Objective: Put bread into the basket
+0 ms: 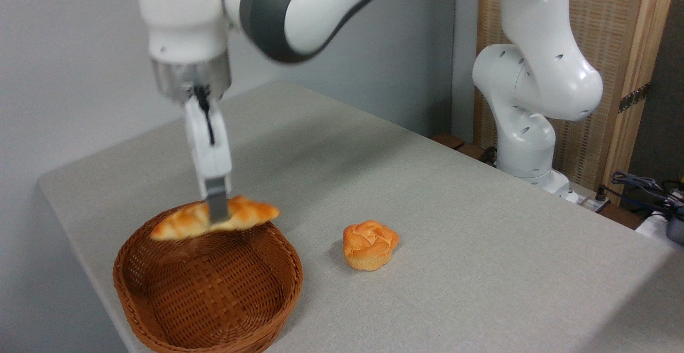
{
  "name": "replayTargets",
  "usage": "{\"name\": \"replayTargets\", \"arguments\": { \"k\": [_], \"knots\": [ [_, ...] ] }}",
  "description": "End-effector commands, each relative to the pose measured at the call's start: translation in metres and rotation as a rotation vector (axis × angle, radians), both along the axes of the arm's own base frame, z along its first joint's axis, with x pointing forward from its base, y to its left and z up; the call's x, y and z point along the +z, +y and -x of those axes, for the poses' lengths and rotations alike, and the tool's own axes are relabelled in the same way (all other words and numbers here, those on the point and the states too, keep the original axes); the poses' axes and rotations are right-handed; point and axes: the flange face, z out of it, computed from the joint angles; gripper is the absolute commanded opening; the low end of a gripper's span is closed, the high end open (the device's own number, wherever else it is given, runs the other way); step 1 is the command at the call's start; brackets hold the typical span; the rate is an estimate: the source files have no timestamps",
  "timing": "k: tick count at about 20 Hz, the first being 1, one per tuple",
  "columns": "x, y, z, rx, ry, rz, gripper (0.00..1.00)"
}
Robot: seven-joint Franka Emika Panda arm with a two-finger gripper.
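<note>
Bread is what the task moves, but the largest thing carrying everything is the bench [481, 246], a grey-topped table whose near-left corner holds the basket [160, 310]. That basket sits close to the bench's left edge, empty inside as far as its woven floor shows, mouth up, so a load can simply come down into it.

Above its far rim hangs the bread [181, 224], the long croissant, clear of the bench and of the wicker. The gripper [217, 211] has it pinched near the middle, fingers closed on it from above; taking it mid-length probably keeps it balanced, and it does hang nearly level. Its long axis runs roughly left to right, along the basket's wider span, with one pointed end toward the bench's left edge and the other toward the middle of the bench, slightly higher. The outline is a little blurred. Held this way, the croissant should fit lengthwise inside the oval once it is brought a bit nearer over the centre and let go.

Smallest, a round orange bun [370, 245] rests on the bench, well apart from the basket on its right.
</note>
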Motion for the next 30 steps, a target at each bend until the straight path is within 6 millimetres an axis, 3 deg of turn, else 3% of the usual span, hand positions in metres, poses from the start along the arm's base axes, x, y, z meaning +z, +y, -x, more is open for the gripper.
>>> {"name": "replayTargets", "arguments": {
  "k": [1,3,4,12,17,19,22,24,30],
  "knots": [
    [-0.022,-0.015,-0.017,0.056,0.010,0.022,0.70],
    [-0.030,-0.017,-0.019,0.058,0.024,0.028,0.98],
    [-0.030,-0.017,-0.019,0.058,0.024,0.028,1.00],
    [-0.020,-0.016,-0.015,0.059,0.021,0.029,1.00],
    [0.064,0.000,0.032,0.085,0.025,0.019,1.00],
    [0.087,0.025,0.052,0.173,0.070,0.015,1.00],
    [0.111,0.043,0.067,0.309,0.062,0.016,1.00],
    [0.119,0.050,0.075,0.346,0.071,0.008,1.00],
    [0.113,0.064,0.077,0.352,0.092,-0.060,1.00]
  ]
}}
